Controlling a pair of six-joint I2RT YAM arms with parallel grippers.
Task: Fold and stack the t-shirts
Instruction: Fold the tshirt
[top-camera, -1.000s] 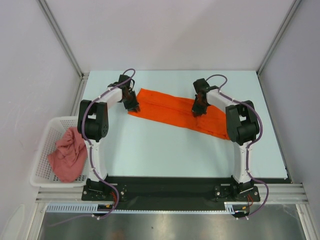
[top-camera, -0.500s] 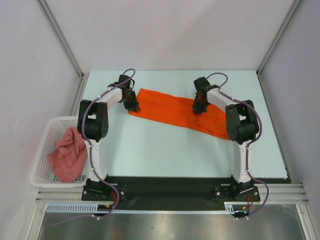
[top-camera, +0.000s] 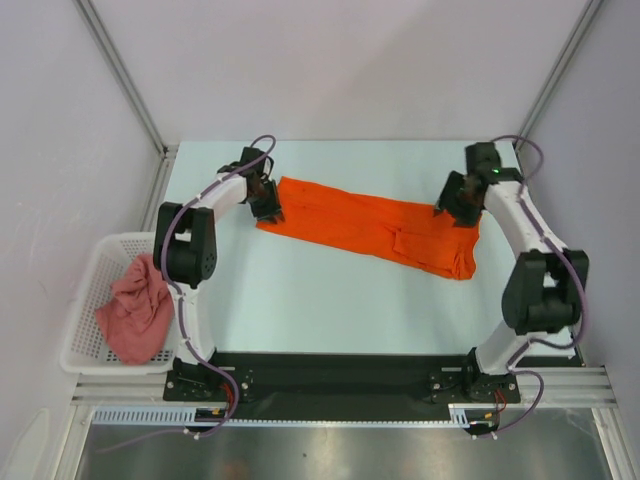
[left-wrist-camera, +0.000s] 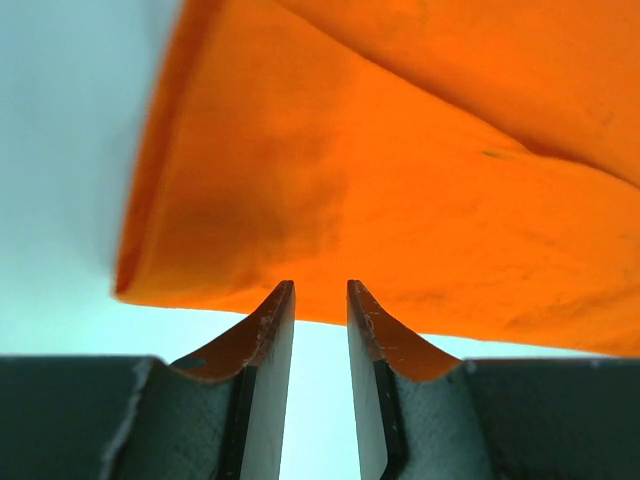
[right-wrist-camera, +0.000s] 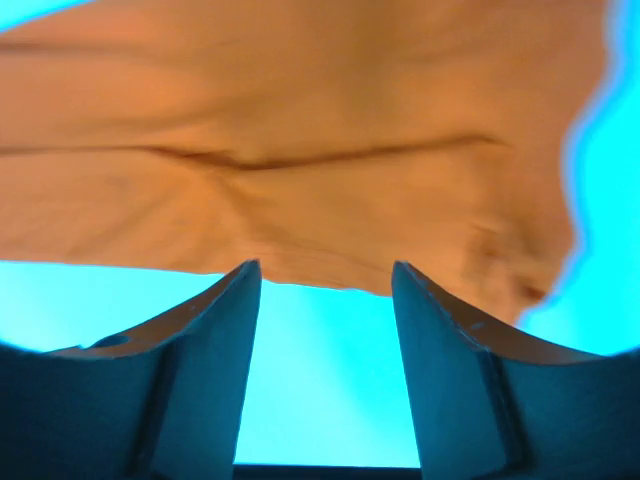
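Okay, top view first: orange t-shirt (top-camera: 370, 222) lies flat on the counter (top-camera: 330, 300) as a long narrow band, already folded lengthwise. It runs diagonally from far left down toward the right. Pink t-shirt (top-camera: 135, 310) sits crumpled in the white basket (top-camera: 95, 260) off the left edge of the counter, not yet folded. Left arm reaches forward and bends inward, with the left hand (top-camera: 270, 208) low at the band's left end. Right arm swings wide to the far right, elbow out, with the right hand (top-camera: 447, 206) at the far edge of the band's right end. One hand at each end looks like a setup for a crosswise fold, my guess. Left wrist view: the left hand (left-wrist-camera: 320, 290) points at the shirt's near edge, tips right at the hem. Its two fingers are a narrow slit apart, bare counter shows through the slit, and no cloth is pinched that I can see. The folded corner of the shirt sits up-left of the tips. Right wrist view: the right hand (right-wrist-camera: 325, 268) has its fingers clearly spread, noticeably wider than the left, with nothing between them but counter. The shirt edge lies just beyond the tips and the rumpled end corner is off to the right. The hand is raised well above the counter, so it reads as lined up on the hem rather than gripping it.
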